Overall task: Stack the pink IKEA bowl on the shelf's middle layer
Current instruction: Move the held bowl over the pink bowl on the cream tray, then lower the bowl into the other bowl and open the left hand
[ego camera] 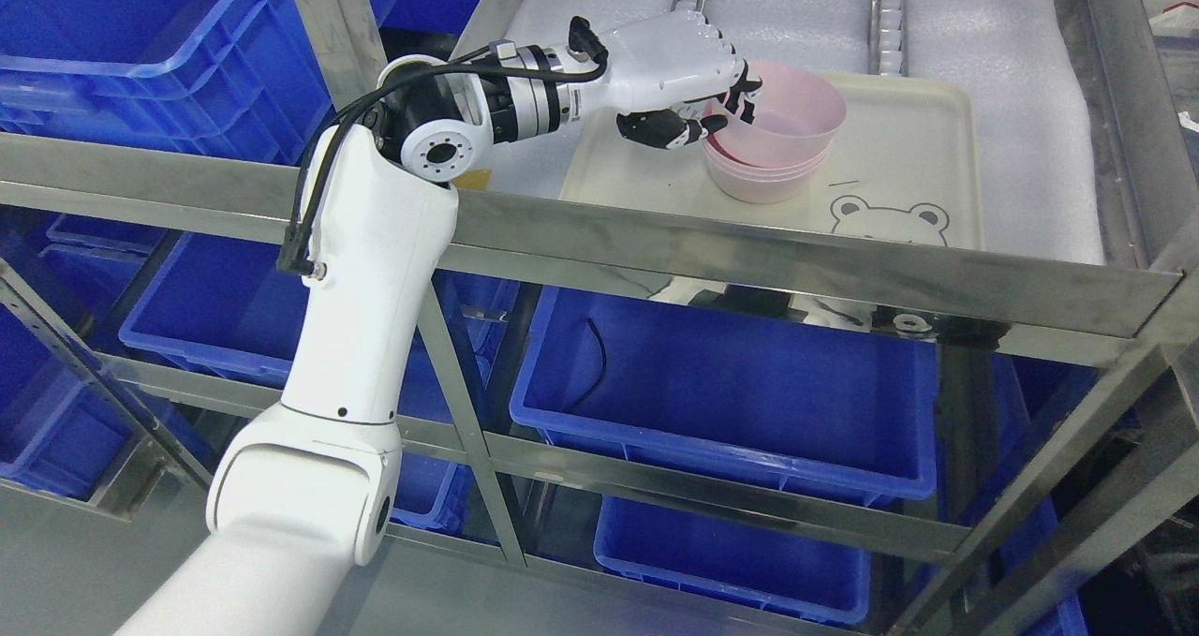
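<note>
This looks like a warehouse or storeroom used as a robot test space. A stainless steel shelving rack with smooth uprights fills the view, and blue plastic storage bins sit on its lower levels and on a neighbouring rack at the left. The upper shelf is lined with white foam sheeting under a cream tray printed with a bear. The floor below is plain grey.

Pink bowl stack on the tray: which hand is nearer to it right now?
Left. The left hand is at the top pink bowl, its fingers closed over the near-left rim, above the stack on the tray. The right hand is out of view.
</note>
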